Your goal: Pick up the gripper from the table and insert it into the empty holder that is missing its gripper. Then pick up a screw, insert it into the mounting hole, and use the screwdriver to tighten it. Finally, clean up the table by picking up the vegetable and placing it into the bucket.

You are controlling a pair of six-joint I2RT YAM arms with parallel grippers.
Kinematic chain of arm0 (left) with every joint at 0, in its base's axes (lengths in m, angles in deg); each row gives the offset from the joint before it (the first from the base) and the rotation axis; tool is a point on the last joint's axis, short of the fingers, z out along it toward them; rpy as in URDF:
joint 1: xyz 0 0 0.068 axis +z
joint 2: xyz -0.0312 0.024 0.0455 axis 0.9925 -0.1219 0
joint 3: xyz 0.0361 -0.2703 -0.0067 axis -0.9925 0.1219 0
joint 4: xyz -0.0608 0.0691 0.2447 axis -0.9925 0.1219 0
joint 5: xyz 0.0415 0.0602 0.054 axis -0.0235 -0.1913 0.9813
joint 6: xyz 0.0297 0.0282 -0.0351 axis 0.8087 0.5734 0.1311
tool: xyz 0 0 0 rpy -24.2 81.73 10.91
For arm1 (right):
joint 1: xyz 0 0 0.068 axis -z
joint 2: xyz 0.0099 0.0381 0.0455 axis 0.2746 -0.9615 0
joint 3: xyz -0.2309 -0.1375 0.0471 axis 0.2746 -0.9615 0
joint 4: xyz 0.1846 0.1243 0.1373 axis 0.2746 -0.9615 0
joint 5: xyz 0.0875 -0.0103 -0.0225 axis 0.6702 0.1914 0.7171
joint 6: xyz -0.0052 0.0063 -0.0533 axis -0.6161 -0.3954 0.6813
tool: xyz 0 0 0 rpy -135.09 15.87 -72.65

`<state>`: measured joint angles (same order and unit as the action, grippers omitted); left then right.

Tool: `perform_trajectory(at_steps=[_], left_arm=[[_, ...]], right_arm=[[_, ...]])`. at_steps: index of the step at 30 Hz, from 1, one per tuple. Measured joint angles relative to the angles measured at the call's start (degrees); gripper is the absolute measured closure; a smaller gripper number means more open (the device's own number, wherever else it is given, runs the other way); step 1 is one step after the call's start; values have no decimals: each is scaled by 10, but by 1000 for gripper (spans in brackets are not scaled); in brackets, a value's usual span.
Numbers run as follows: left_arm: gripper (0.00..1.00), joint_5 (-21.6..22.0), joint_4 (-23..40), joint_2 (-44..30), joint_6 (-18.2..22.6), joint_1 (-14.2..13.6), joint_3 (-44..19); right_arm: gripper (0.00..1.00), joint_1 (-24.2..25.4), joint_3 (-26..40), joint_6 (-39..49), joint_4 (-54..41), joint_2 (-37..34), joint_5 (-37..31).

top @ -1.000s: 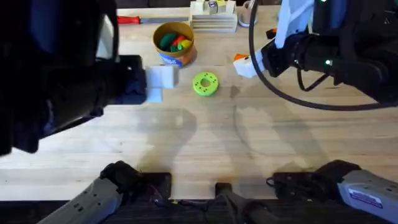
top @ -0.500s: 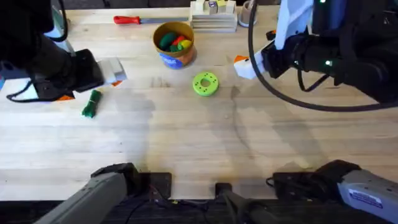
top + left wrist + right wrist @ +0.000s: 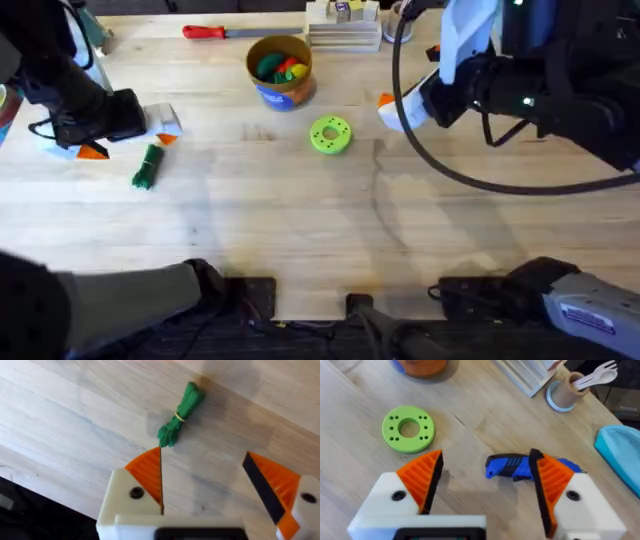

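Pale wood-plank table [image 3: 300, 220] — the bucket [image 3: 280, 70], its blue label unreadable, holds colourful toys. Well left of it lies the green vegetable [image 3: 147, 167], beside the left gripper [image 3: 160, 125], fingers apart, empty. Right gripper [image 3: 485, 485] gapes too — the blue screwdriver [image 3: 512, 466] lies between its pads.

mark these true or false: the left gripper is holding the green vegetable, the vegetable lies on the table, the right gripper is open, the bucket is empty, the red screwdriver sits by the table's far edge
1. The left gripper is holding the green vegetable. False: its fingers are open, with the vegetable lying beyond them.
2. The vegetable lies on the table. True.
3. The right gripper is open. True.
4. The bucket is empty. False: it holds colourful items.
5. The red screwdriver sits by the table's far edge. True.
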<state>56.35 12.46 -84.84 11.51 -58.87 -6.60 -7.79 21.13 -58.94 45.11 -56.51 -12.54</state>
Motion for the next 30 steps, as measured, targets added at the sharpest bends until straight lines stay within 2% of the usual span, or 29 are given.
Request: perform_trajectory(at_steps=[10,17,20,22,26,27,30], left_arm=[[2,13,-83,-101,46,57,0],[2,8,-102,-160,75,60,0],[72,2,-100,-192,81,60,0],[262,-10,-99,-194,84,59,-1],[867,-19,-104,-198,88,59,-1],[962,-21,-105,-197,90,59,-1],[985,-24,-107,-196,90,59,-2]], right_arm=[[10,0,0,22,-2,-8,0],[10,0,0,23,-2,-8,0],[10,0,0,23,-2,-8,0],[10,0,0,23,-2,-8,0],[10,0,0,23,-3,-8,0],[9,0,0,23,-4,-8,0],[10,0,0,23,-6,-8,0]])
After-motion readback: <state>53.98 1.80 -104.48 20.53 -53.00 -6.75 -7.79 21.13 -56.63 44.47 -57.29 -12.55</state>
